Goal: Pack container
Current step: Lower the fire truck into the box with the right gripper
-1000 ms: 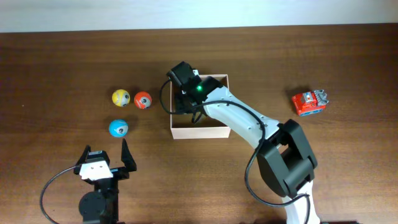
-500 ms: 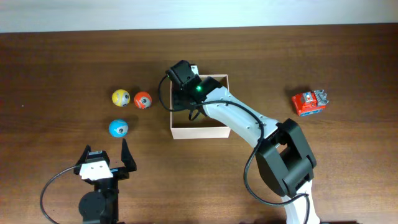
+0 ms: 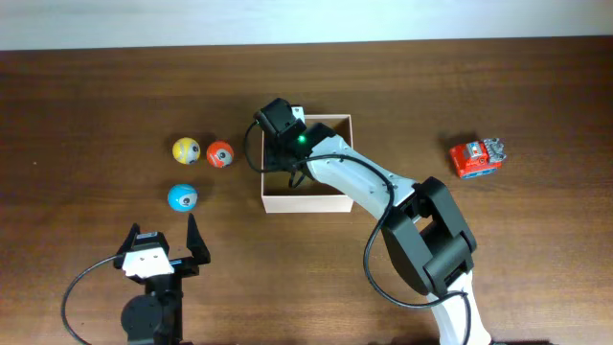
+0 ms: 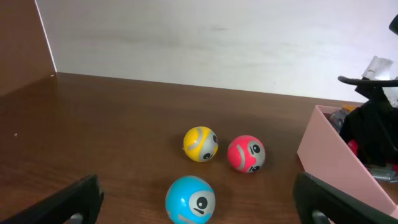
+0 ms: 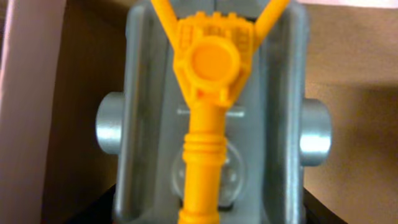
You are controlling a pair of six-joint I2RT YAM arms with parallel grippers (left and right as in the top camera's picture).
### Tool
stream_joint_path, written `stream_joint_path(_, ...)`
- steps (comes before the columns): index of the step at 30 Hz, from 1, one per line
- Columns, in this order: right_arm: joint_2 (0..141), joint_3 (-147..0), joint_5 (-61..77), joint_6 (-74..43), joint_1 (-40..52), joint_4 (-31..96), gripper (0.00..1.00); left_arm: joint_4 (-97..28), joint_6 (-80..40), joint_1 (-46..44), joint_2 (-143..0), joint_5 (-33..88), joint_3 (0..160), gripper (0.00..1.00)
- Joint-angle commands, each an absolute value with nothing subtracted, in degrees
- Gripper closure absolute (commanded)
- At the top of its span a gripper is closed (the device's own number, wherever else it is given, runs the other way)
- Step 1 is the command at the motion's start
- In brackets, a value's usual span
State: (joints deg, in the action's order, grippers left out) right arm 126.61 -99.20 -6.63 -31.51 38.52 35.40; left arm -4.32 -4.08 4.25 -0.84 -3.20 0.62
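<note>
The container (image 3: 302,203) is a cream-white square box at the table's middle; its wall also shows in the left wrist view (image 4: 329,158). My right gripper (image 3: 285,158) reaches down into its left half. In the right wrist view its fingers (image 5: 211,211) press both sides of a grey toy vehicle (image 5: 273,124) with a yellow crane arm, held just above the tan floor beside the box wall (image 5: 31,93). My left gripper (image 3: 163,247) is open and empty near the front edge, with a blue ball (image 4: 190,199) ahead of its fingers (image 4: 198,193).
A yellow ball (image 3: 186,150), a red ball (image 3: 220,154) and the blue ball (image 3: 182,197) lie left of the container. A red toy car (image 3: 477,157) sits at the far right. The right arm arches over the box's right side.
My right gripper has shifted slightly toward the container's far left corner. The left arm, balls and red car have not moved.
</note>
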Motion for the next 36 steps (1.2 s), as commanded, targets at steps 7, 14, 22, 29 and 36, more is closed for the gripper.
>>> stream_joint_path(7, 126.8, -99.2, -8.0, -32.0, 39.0, 34.6, 0.30, -4.6, -3.4, 4.0, -0.4, -2.8, 0.5, 0.01)
stream_joint_path(14, 126.8, -99.2, -8.0, -31.8, 39.0, 34.5, 0.28, -4.6, -3.4, 4.0, -0.4, -2.8, 0.5, 0.01)
stream_joint_path(22, 126.2, -102.9, -8.3, -28.7, 38.9, 37.1, 0.26, -4.6, -3.4, 4.0, -0.4, -2.8, 0.5, 0.01)
stream_joint_path(29, 125.4, -108.2, -9.4, -25.8, 38.9, 42.3, 0.23, -4.6, -3.4, 4.0, -0.4, -2.8, 0.5, 0.01)
stream_joint_path(36, 125.1, -109.5, -12.1, -25.8, 38.1, 46.5, 0.55, -4.6, -3.4, 4.0, -0.4, -2.8, 0.5, 0.01)
